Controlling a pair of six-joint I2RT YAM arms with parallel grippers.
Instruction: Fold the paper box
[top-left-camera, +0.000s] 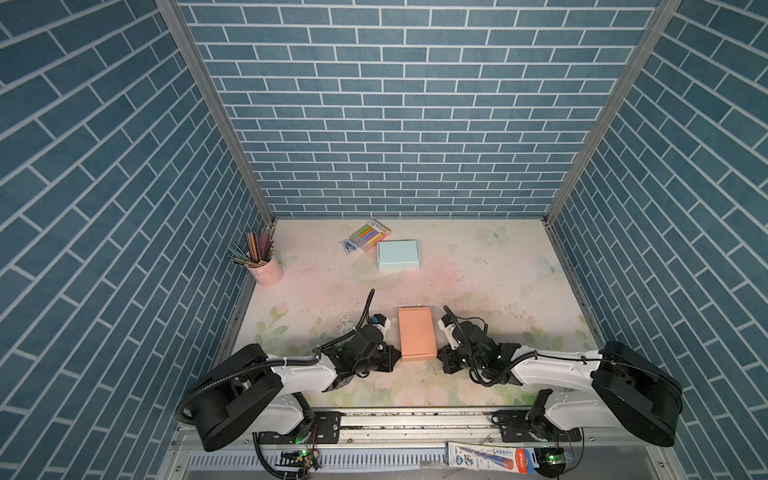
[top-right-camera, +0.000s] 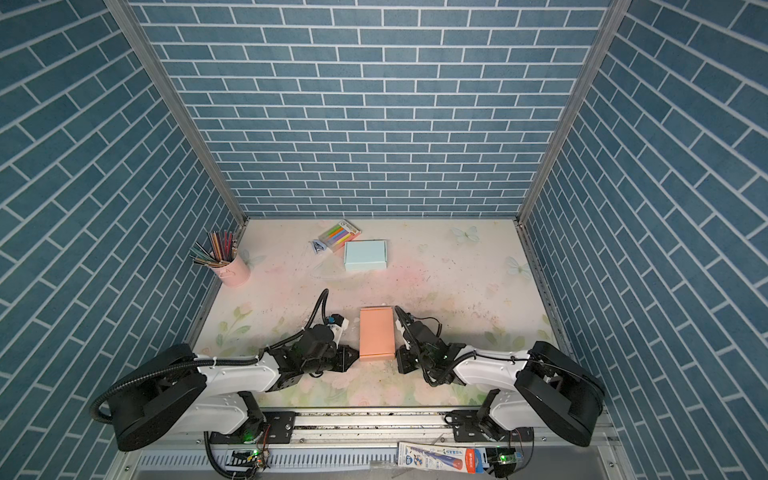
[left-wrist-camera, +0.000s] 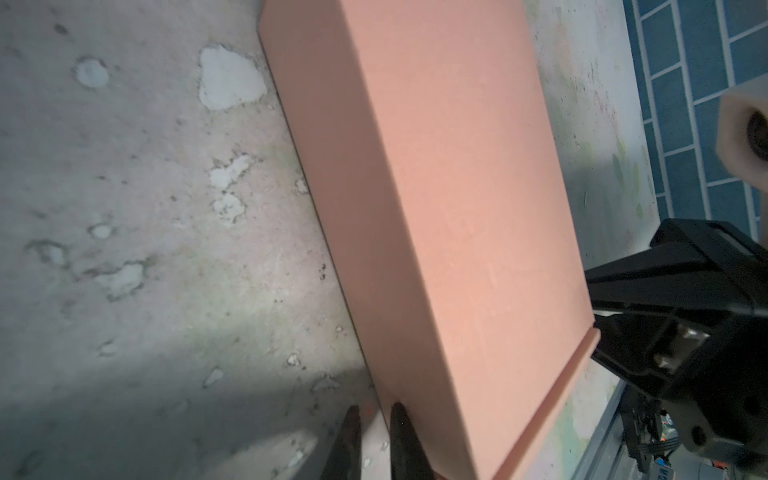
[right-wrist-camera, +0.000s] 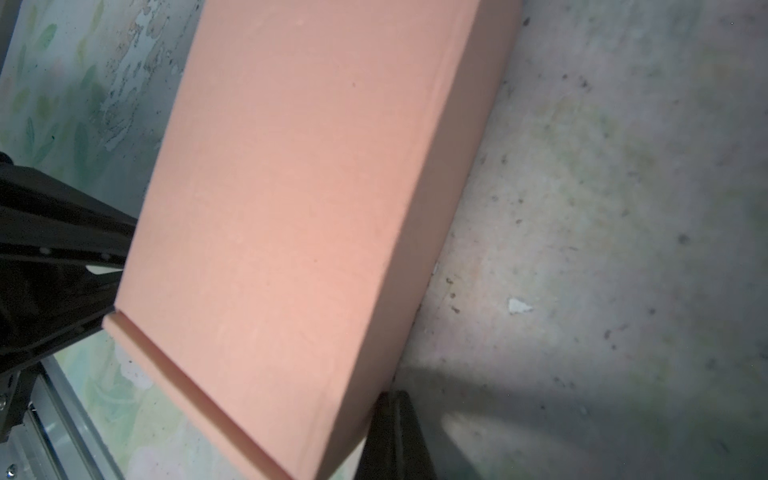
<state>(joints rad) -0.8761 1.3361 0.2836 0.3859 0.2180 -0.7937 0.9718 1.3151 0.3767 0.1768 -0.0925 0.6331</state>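
The paper box (top-left-camera: 417, 332) (top-right-camera: 376, 332) is salmon-pink and lies closed and flat on the table near the front, between both grippers. My left gripper (top-left-camera: 399, 356) (left-wrist-camera: 374, 409) is at the box's left side by the near corner. It is slightly open with bare table between its fingers, and one finger (left-wrist-camera: 401, 432) rests against the box wall (left-wrist-camera: 436, 208). My right gripper (top-left-camera: 439, 357) (right-wrist-camera: 392, 395) is shut and empty, its tips against the right wall of the box (right-wrist-camera: 299, 187) near the near corner. A narrow lip shows along the box's near edge.
A closed light blue box (top-left-camera: 398, 255) lies toward the back, with a pack of coloured markers (top-left-camera: 371, 235) at its back left. A pink cup of pencils (top-left-camera: 266, 268) stands at the back left. Brick-pattern walls enclose three sides.
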